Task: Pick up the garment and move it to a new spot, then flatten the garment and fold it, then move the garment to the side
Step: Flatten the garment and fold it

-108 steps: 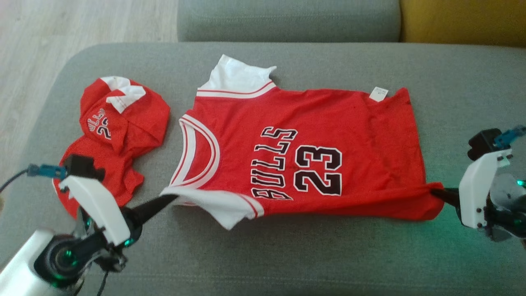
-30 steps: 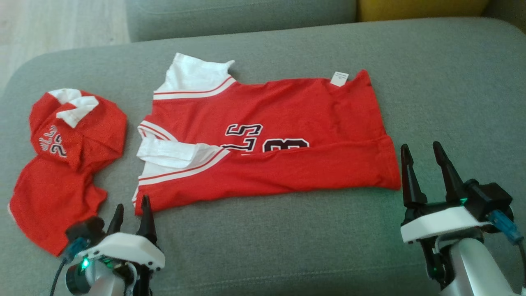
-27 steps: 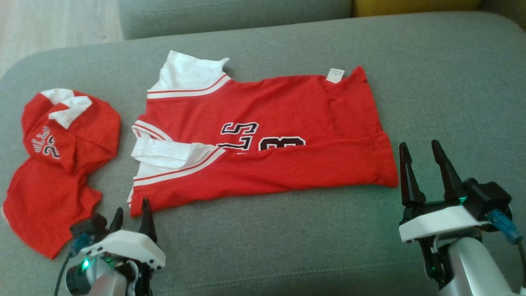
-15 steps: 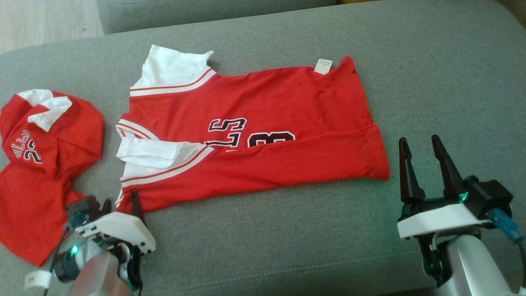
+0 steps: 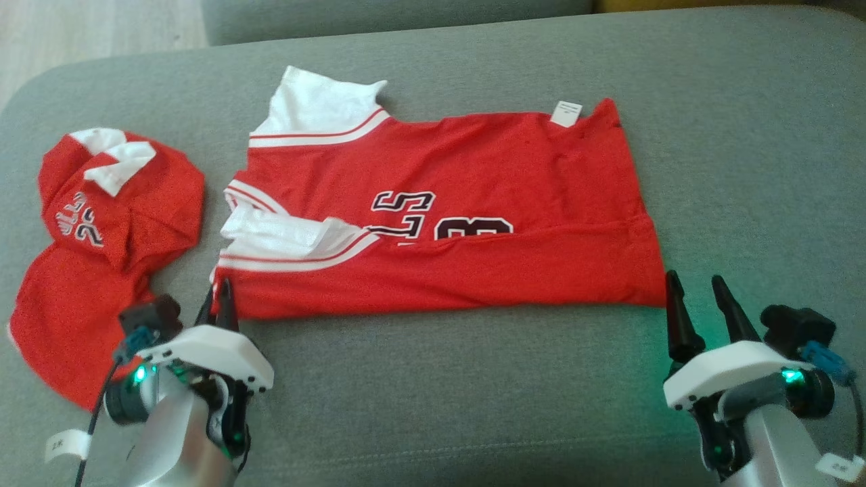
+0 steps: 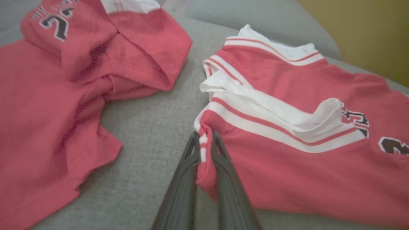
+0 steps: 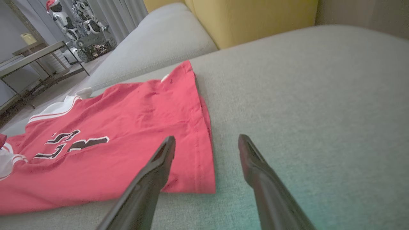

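The garment [image 5: 440, 270], a red jersey with white trim and black lettering, lies flat on the grey sofa [image 5: 473, 392] with its near edge folded up over the print. My left gripper [image 5: 220, 292] is shut on the garment's near left corner; in the left wrist view the red and white hem [image 6: 204, 150] is pinched between the dark fingers [image 6: 182, 179]. My right gripper [image 5: 695, 284] stands open just off the near right corner. In the right wrist view its left finger overlaps the hem [image 7: 204, 166] and nothing lies between the jaws.
A second red garment [image 5: 101, 237] lies crumpled at the left, close to my left arm. A grey back cushion [image 5: 392, 17] runs along the far side, with a yellow cushion [image 7: 255, 16] beside it. Wooden floor [image 5: 88, 27] shows at the far left.
My left gripper has shut on the garment's near left corner. The right gripper has come closer to the near right corner, still open. The camera has shifted.
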Tool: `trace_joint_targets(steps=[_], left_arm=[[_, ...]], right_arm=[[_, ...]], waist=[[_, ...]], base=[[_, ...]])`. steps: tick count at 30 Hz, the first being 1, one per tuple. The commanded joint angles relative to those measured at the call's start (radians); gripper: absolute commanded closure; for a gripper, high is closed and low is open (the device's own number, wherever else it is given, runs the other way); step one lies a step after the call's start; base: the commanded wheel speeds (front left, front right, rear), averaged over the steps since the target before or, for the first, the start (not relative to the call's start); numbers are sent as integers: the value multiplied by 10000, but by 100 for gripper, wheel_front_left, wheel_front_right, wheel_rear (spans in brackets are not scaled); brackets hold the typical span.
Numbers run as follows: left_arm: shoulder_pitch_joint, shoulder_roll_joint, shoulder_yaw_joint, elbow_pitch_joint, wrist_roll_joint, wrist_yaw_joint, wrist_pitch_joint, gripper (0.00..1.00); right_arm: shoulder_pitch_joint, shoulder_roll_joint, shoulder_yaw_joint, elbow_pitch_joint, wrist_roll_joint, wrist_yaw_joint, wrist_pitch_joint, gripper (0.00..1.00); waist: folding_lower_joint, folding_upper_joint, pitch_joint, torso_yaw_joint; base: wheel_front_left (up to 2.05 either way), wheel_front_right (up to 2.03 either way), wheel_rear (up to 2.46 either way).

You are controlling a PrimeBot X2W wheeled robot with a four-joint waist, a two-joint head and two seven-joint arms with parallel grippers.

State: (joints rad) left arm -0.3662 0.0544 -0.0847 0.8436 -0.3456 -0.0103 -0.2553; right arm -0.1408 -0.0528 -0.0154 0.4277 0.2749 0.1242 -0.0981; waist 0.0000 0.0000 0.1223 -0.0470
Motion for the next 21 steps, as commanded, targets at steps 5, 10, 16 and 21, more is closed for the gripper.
trace_joint_targets(steps=[5,10,16,21], left_arm=[[375,105,274,-1738,401,-133,-62,100],[620,23,-12,-2262,506,-268,-63,100],[648,-16,-308,-2441,491,-332,-63,100],[647,-26,-386,-2434,481,-318,-64,100]], right_arm=[[-1138,22,87,1111,1162,65,341,0],[-1862,24,-11,2561,1350,65,391,0],[-2546,25,-246,4030,1100,65,380,0],[-2892,25,129,4625,1096,65,275,100]], waist=[[0,0,62,461],[0,0,183,806],[0,0,294,1051],[0,0,287,1078]], base=[[0,0,0],[0,0,0],[0,0,0],[0,0,0]])
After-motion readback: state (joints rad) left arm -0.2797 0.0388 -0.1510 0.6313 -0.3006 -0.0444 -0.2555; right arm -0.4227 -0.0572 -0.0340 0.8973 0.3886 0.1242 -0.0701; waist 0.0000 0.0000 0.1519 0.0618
